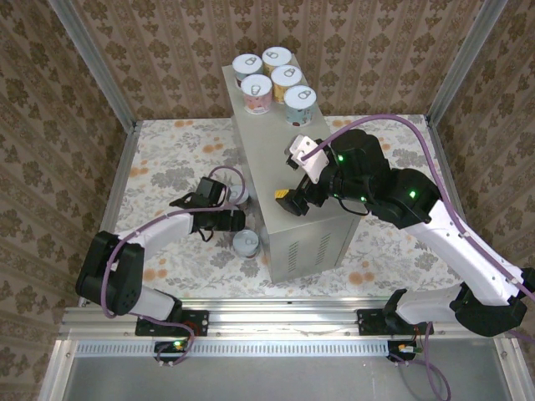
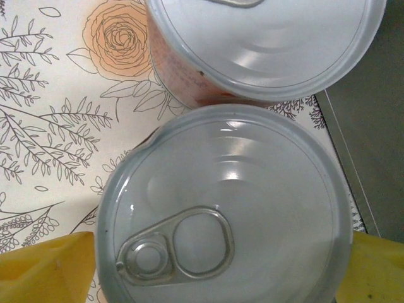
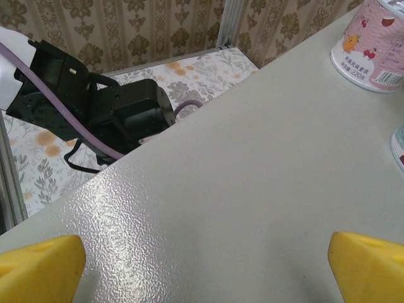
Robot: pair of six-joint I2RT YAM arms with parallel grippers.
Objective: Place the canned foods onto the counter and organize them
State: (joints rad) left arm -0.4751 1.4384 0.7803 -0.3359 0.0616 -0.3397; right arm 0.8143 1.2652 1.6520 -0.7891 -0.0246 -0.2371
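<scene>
The left gripper (image 2: 202, 271) points down at a slant, astride a can (image 2: 227, 208) that stands upright on the floral cloth (image 2: 50, 126). The can's axis is vertical, lid up, pull-tab on the wrist side. Whether the fingers press it cannot be told. An orange-labelled can (image 2: 265, 38) stands just beyond the fingertips. The right gripper (image 3: 202, 268) hangs spread and empty over the counter (image 3: 240, 177). Five upright cans (image 1: 260, 88) stand well ahead of it.
</scene>
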